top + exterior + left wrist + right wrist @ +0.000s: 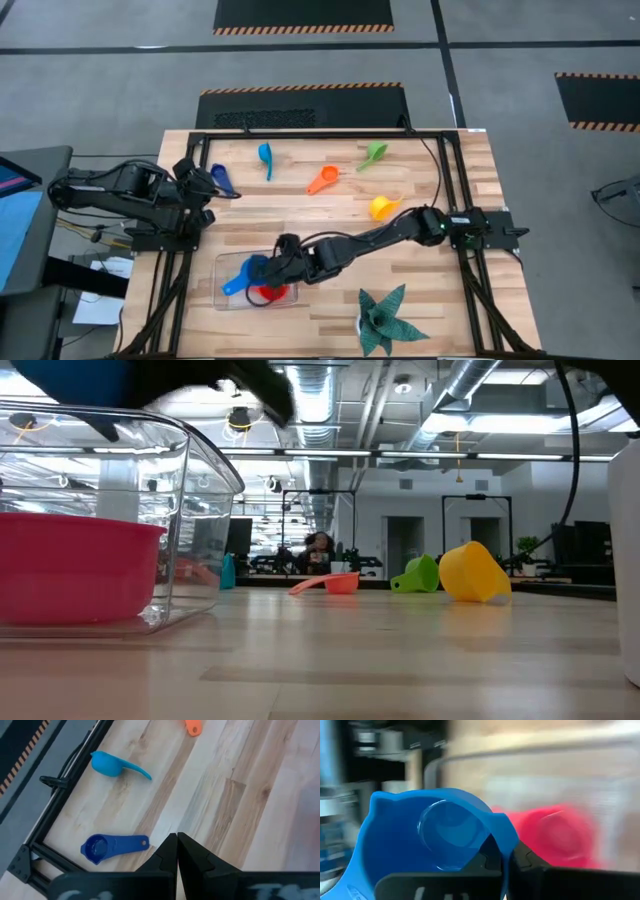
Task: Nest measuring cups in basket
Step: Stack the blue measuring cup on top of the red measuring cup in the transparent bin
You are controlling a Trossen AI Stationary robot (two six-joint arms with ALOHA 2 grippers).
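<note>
Nesting step in progress. The right pincer (272, 272) grips a blue measuring cup (440, 840) by its rim above the basket (226, 262), near the worktop's front edge, beside the red cup (555, 835) lying inside. The next move likely calls for centring the blue cup over the red, then lowering and releasing. The left pincer (177, 851), shut and empty, waits by the left edge near the dark blue cup (102, 847). No legible writing.

The right claw (272, 268) hangs over the basket (228, 262), a cup (245, 274) in its fingers, another cup (268, 294) in the basket beneath. Five cups lie beyond it; the plant (385, 318) sits right.
</note>
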